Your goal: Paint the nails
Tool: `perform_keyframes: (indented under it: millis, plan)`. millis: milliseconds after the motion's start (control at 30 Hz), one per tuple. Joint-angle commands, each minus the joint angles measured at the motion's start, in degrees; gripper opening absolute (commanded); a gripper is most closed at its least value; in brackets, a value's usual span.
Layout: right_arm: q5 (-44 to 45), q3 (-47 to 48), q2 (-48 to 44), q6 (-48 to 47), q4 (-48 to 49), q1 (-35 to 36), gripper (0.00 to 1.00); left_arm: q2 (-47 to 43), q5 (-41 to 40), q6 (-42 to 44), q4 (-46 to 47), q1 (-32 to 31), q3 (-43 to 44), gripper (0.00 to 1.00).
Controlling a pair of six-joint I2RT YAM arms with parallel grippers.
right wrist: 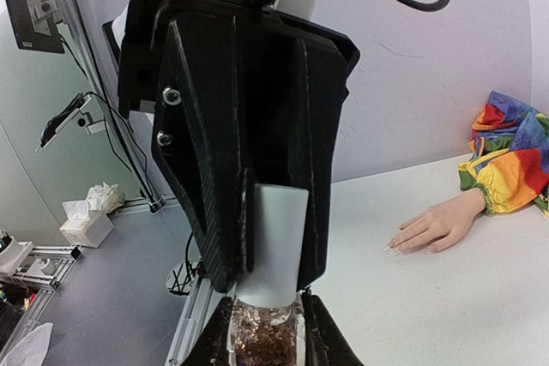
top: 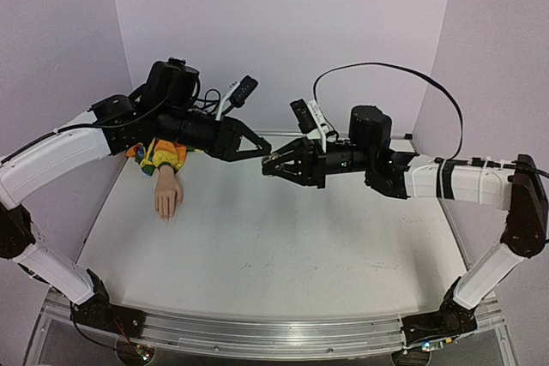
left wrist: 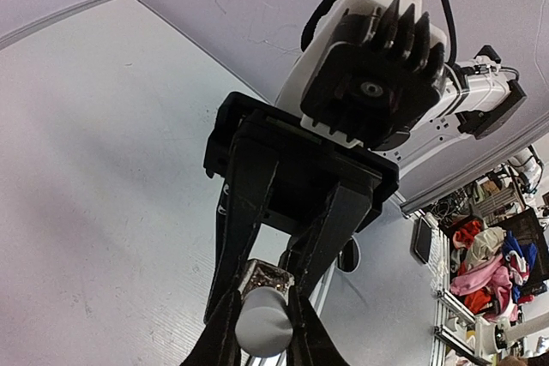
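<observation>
Field notes: both arms raised, grippers meeting tip to tip.

- Hand: lies palm down on the table, fingers toward the arm bases. The rainbow sleeve is bunched at its wrist end, partly under the left arm.
- Nails: on the fingertips of the hand and pointing away from the sleeve. They look pale and whitish, but are too small in every view to tell their finish.
- Left gripper: in the air to the right of the hand, well apart from it and higher. Its fingers are narrow, pinching the white cap from both sides.
- Right gripper: just past the left one, farther from the hand and facing it. Its fingers are narrow, clamped on the bottle, a small clear body with brown glittery contents.
- Cap and bottle: in line, with the cap seated on the bottle's neck. Whether it is loosened cannot be told.
- Neither gripper touches the hand or the table.
</observation>
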Motion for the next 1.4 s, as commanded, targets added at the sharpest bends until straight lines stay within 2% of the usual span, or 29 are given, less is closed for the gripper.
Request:
perform_keyframes:
  millis: [0,200,400,1367]
  plan:
    - [-2.0,2.21,-0.11,-0.25,3.74,0.08,0.0,-0.56,-1.35,0.82,0.35,0.01,2.79,0.15]
    - [-0.79,1.48,0.16,-1.21,3.02,0.05,0.0,-1.51,-2.49,0.83,0.26,0.01,2.57,0.05]
    - [-0.33,1.24,0.49,-1.6,2.92,0.07,0.0,-2.14,-3.54,0.08,0.1,0.01,2.55,0.0]
    - [-0.68,1.96,0.69,-1.68,2.83,0.1,0.0,-3.64,-4.14,-0.44,0.96,-0.01,1.07,0.0]
